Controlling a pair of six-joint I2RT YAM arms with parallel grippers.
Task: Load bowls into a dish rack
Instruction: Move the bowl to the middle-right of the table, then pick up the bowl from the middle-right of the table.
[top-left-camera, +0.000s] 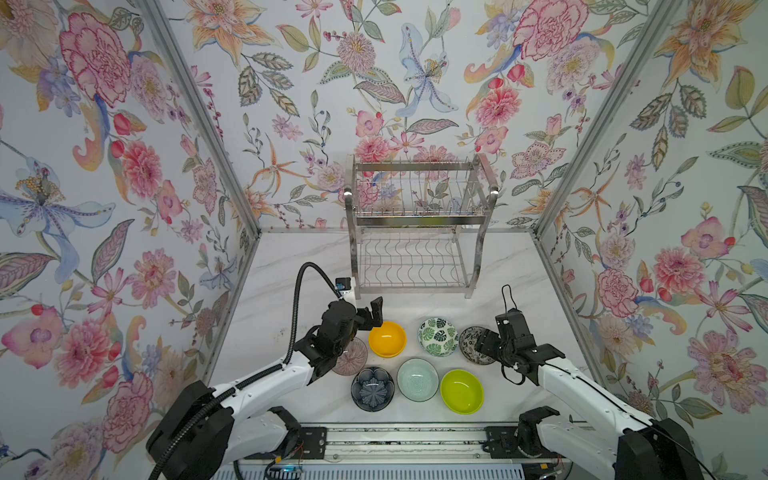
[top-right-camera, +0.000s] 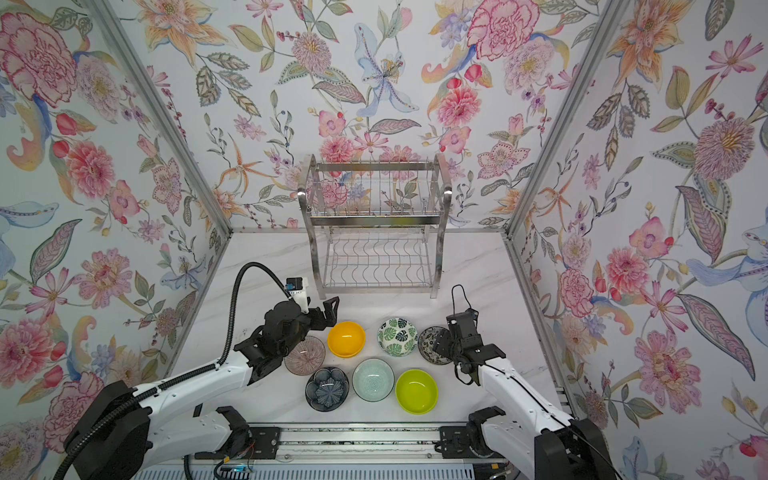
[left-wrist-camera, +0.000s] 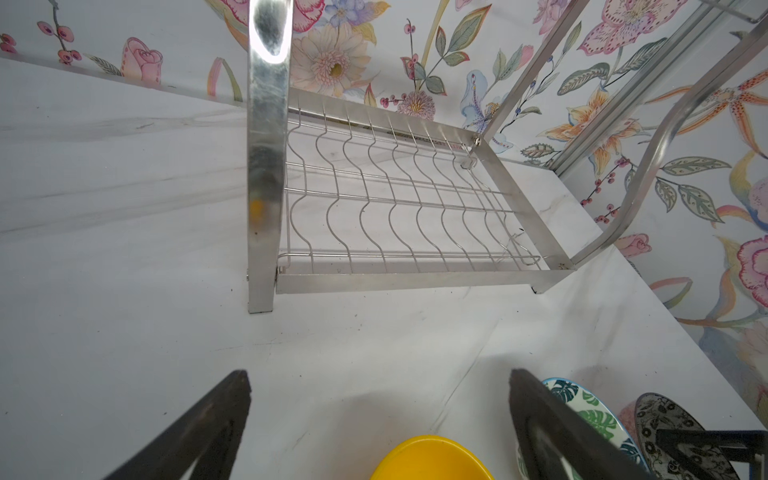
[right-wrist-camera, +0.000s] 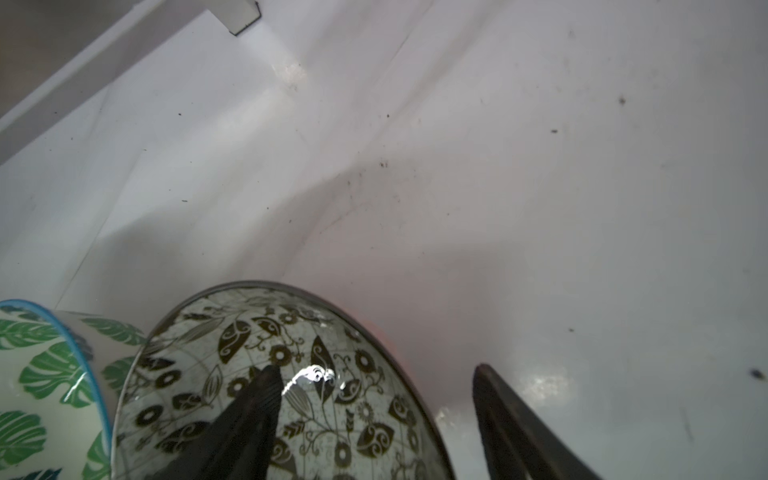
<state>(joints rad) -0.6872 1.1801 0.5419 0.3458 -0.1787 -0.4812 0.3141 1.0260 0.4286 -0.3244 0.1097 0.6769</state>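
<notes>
Left pincer (top-left-camera: 371, 314), in both top views, gapes wide at eleven o'clock of the glossy orange-yellow round bowl (top-left-camera: 387, 339); the shiny steel wire dish rack (top-left-camera: 417, 232) stands at twelve. Left wrist view: its black fingers (left-wrist-camera: 216, 415) stand far apart. Right wrist view: right pincer (right-wrist-camera: 374, 368) straddles the black-and-white floral bowl (right-wrist-camera: 332, 415) at its rim, jaws apart, unclamped.

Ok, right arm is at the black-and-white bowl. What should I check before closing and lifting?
1. Rim of the black-and-white bowl between the fingers of the right gripper: ok.
2. Outer finger touching the bowl wall: not ok, a gap shows.
3. green leaf-print bowl clear of it: cannot tell, very close.
4. left gripper open and empty: ok.
5. dish rack lower tier free: ok.
</notes>
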